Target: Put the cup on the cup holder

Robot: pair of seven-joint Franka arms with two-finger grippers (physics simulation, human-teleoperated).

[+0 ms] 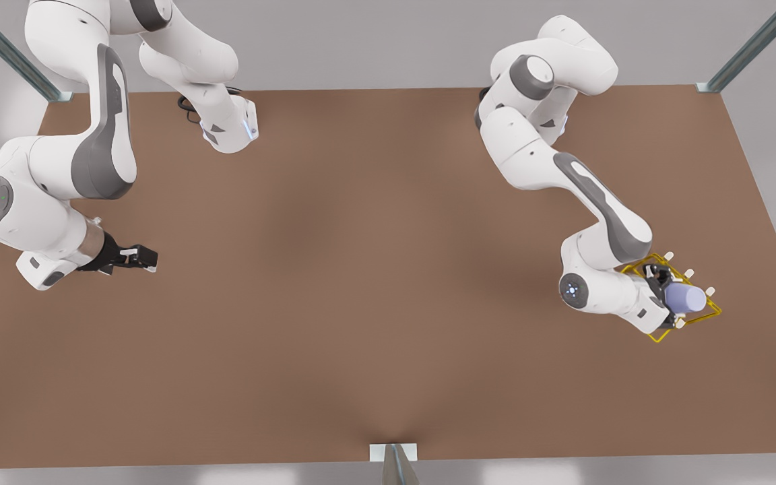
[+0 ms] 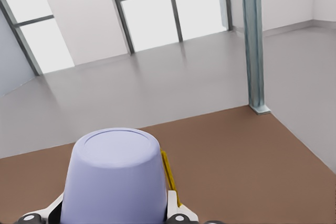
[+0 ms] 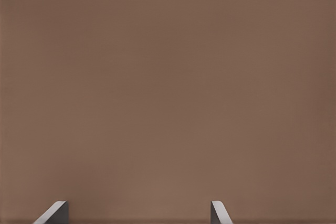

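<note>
On the front view's left, the right pincer (image 1: 149, 258) hangs over bare brown table (image 1: 361, 269), its 2 fingers (image 3: 55, 212) spread wide with nothing between them; this arm waits. On the front view's right, the left pincer (image 1: 671, 294) grips the cup (image 1: 688, 298) upside down, above the yellow cup holder (image 1: 711, 313), whose white-capped prongs stand just beside the pincer.
</note>
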